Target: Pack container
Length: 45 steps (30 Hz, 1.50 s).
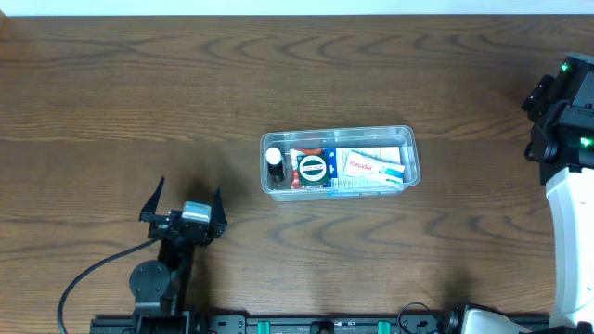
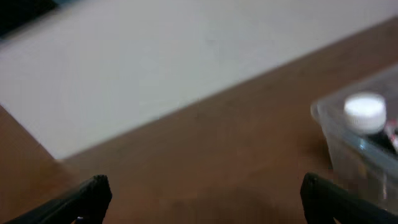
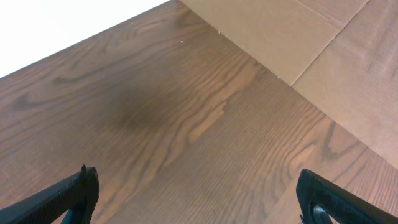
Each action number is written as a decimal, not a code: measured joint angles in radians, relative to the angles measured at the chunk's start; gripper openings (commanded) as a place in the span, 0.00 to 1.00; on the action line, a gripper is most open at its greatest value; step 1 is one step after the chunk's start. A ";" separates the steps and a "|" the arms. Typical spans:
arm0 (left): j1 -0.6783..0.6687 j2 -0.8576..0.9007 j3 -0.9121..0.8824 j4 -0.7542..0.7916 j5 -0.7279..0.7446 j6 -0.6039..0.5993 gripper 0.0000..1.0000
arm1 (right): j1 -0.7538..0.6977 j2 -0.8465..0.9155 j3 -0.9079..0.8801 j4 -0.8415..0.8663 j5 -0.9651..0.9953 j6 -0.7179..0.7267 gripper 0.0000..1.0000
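The clear plastic container [image 1: 411, 153] sits at the middle of the table. It holds a small dark bottle with a white cap [image 1: 275, 164] at its left end, a red and black box [image 1: 312, 168] and white medicine boxes [image 1: 373, 165]. My left gripper [image 1: 186, 206] is open and empty, raised at the front left, well left of the container. In the left wrist view the container's corner [image 2: 336, 134] and the bottle's white cap [image 2: 365, 112] show at the right, with the open fingers [image 2: 202, 199] over bare wood. My right gripper [image 3: 199, 193] is open and empty over bare wood.
The right arm's body [image 1: 566, 121] stands at the table's right edge. A black cable [image 1: 88, 278] runs from the left arm's base at the front left. Brown cardboard [image 3: 298, 37] lies beyond the table edge in the right wrist view.
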 measured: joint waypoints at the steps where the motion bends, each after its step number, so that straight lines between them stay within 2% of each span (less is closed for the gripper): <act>1: 0.000 0.001 0.000 -0.018 -0.009 0.000 0.98 | 0.000 0.000 0.000 0.000 0.000 0.000 0.99; 10: 0.000 -0.001 0.012 -0.055 -0.082 0.000 0.98 | 0.000 0.000 0.000 -0.001 0.000 0.000 0.99; 45: 0.000 -0.001 0.012 -0.056 -0.089 0.000 0.98 | 0.000 0.000 0.000 -0.001 0.000 0.000 0.99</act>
